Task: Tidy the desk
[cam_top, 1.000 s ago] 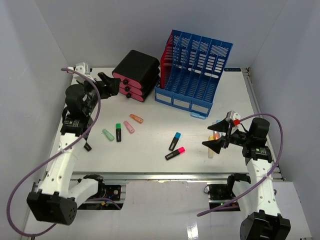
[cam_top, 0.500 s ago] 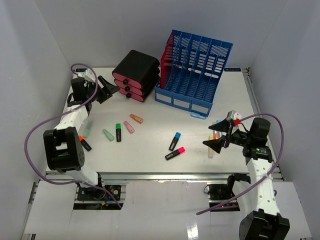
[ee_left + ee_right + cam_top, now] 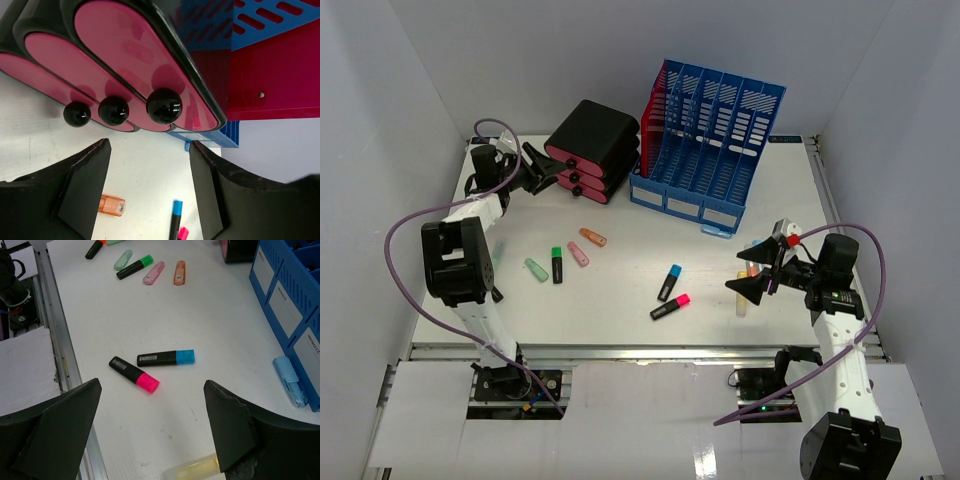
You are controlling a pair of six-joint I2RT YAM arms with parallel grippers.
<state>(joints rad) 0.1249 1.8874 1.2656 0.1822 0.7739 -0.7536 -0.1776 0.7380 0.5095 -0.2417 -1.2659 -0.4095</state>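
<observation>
Left gripper (image 3: 546, 166) spread wide at upper left, jaws facing the black drawer box (image 3: 595, 138). Right gripper (image 3: 744, 268) gapes wide at lower right. The white desk (image 3: 620, 285) fills mid-frame, highlighters (image 3: 670, 306) scattered across it.

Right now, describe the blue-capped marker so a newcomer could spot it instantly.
Start at the blue file rack at the back of the desk. In front of it, on open tabletop, two black-bodied markers lie close together. Yours is the blue-capped marker, the one nearer the rack; the other is the pink-capped marker.
</observation>
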